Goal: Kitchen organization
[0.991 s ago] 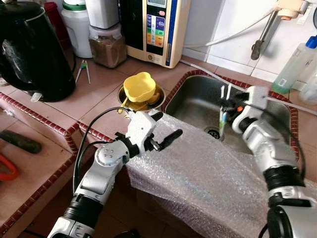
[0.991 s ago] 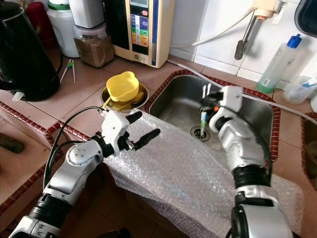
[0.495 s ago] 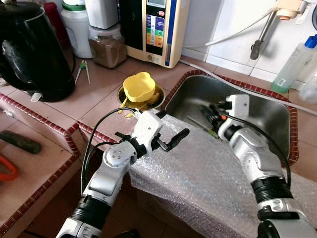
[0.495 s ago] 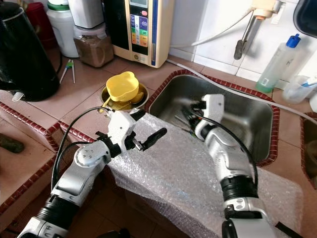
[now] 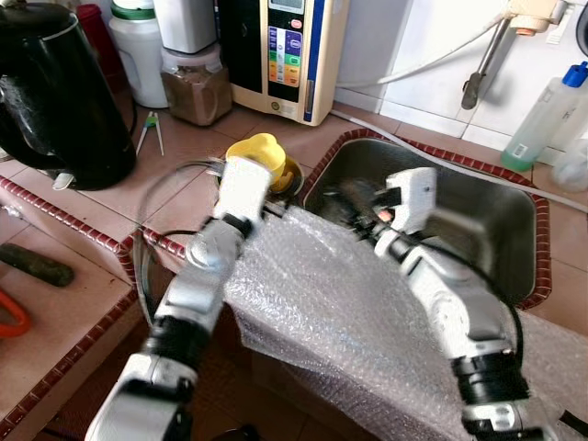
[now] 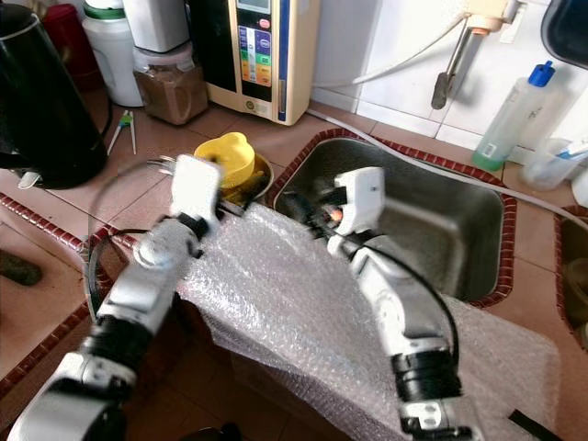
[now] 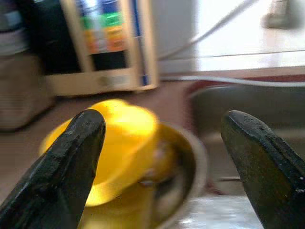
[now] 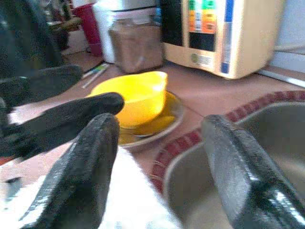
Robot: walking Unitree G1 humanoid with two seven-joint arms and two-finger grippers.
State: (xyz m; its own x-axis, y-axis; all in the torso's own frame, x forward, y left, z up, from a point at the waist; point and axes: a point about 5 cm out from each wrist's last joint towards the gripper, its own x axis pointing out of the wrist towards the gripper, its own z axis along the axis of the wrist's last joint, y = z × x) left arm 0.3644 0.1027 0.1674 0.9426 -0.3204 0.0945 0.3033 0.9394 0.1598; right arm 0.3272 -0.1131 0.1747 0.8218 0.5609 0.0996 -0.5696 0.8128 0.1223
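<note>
Approach step judged in hand: left gripper (image 7: pixel 162 157) is held wide open with the small yellow plastic cup (image 7: pixel 112 143), seated in a round metal dish (image 7: pixel 190 157), just beyond its fingertips, right gripper (image 8: pixel 157 157) likewise spread empty nearby; closing around the cup is called for next.

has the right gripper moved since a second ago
Yes. The right gripper has swung toward the robot's left, from over the sink drain to its near-left corner, facing the yellow cup.

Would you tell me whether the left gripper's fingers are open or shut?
Open: the left gripper shows two black fingers set wide apart, framing the yellow cup.
</note>
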